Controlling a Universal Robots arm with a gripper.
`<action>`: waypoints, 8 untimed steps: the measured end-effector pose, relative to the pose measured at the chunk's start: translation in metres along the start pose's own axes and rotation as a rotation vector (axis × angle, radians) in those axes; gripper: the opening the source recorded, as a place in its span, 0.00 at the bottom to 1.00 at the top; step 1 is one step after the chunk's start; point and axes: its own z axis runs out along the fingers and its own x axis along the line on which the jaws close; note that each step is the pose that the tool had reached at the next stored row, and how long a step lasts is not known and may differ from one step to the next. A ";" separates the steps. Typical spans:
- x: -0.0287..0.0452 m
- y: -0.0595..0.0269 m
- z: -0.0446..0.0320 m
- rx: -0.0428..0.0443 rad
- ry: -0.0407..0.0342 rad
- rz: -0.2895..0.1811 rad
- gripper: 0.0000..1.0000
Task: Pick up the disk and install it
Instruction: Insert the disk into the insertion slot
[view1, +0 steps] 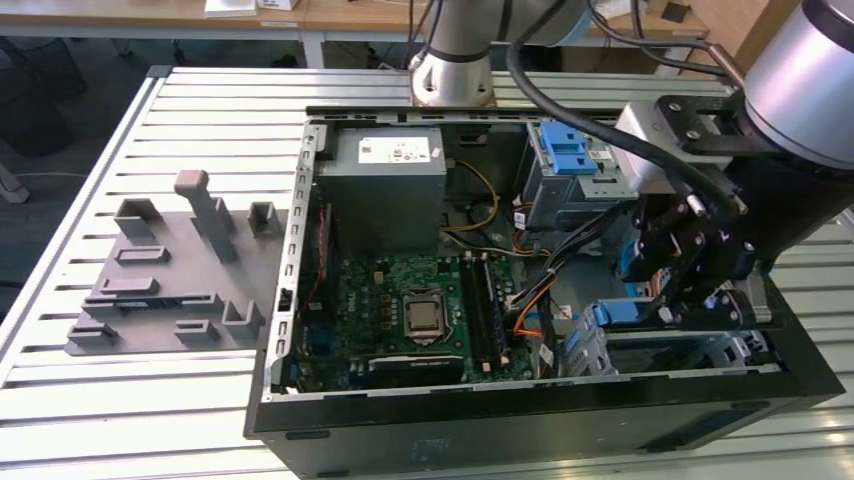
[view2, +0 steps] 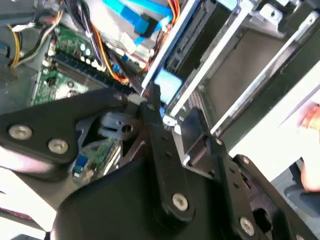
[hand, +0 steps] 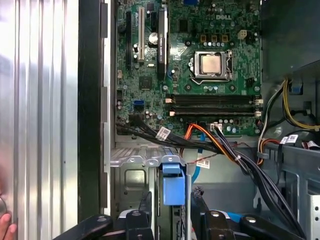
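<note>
The disk (hand: 173, 186) stands edge-on in the metal drive cage (hand: 131, 165) at the front corner of the open computer case (view1: 534, 410); its blue side rail faces the camera in the first wrist view. My gripper (hand: 172, 201) reaches down into that cage with a black finger on each side of the disk, not yet shut on it. In the exterior view the gripper (view1: 663, 305) hangs over the case's near corner on the exterior view's right, with the blue rail (view1: 618, 313) just beside it. The second wrist view shows the blue rail (view2: 167, 85) past the fingers (view2: 152, 112).
Black, orange and blue cables (hand: 220, 147) run close past the cage. The motherboard (view1: 414, 310) and a grey power supply box (view1: 387, 190) fill the case. A blue latch (view1: 567, 160) tops the upper bay. A grey fixture (view1: 174, 280) lies on the slatted table. A person's hand (hand: 5, 231) is nearby.
</note>
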 end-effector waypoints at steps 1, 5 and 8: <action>0.0000 0.0000 0.0009 0.0000 0.0002 0.000 0.44; 0.0001 0.0000 0.0023 -0.0001 0.0005 -0.001 0.36; 0.0001 0.0000 0.0026 -0.0003 0.0004 -0.007 0.24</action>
